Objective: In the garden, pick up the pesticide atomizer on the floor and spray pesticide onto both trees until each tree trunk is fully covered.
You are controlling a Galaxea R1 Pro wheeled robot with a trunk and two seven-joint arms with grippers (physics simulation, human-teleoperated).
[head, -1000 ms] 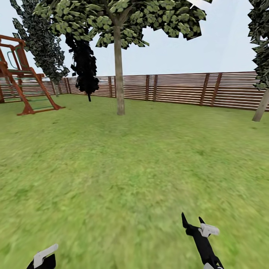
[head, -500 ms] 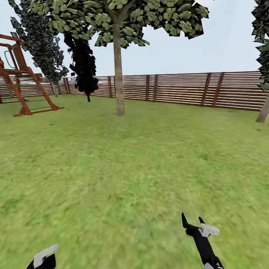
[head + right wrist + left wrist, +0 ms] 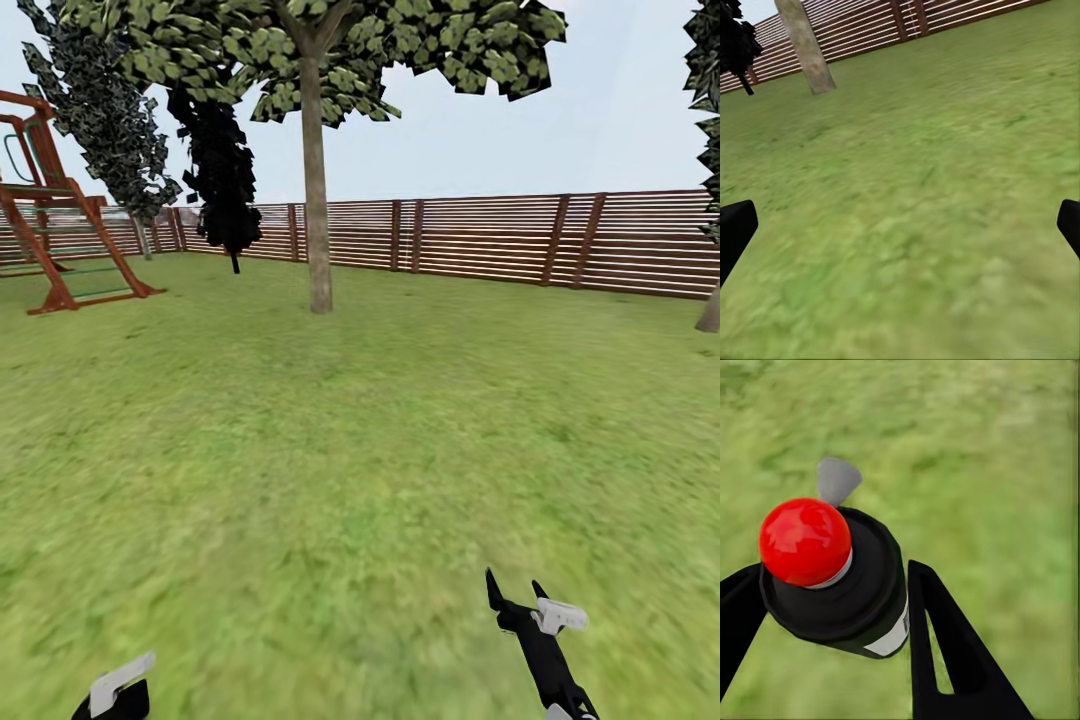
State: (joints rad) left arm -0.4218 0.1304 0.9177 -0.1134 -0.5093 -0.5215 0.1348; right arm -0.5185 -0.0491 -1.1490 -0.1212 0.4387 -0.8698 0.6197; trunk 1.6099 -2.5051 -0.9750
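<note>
Left wrist view has the pesticide atomizer [image 3: 844, 585], black-bodied with a red knob, clamped between the left gripper [image 3: 832, 607] fingers. It looks rigid, light and smooth, best held around its body. The right gripper [image 3: 900, 225] gapes wide, empty, with the tree trunk [image 3: 806, 46] far ahead of it.

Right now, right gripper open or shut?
Open. In the right wrist view the right gripper's two black fingers sit at opposite edges, with only green grass lawn between them.
</note>
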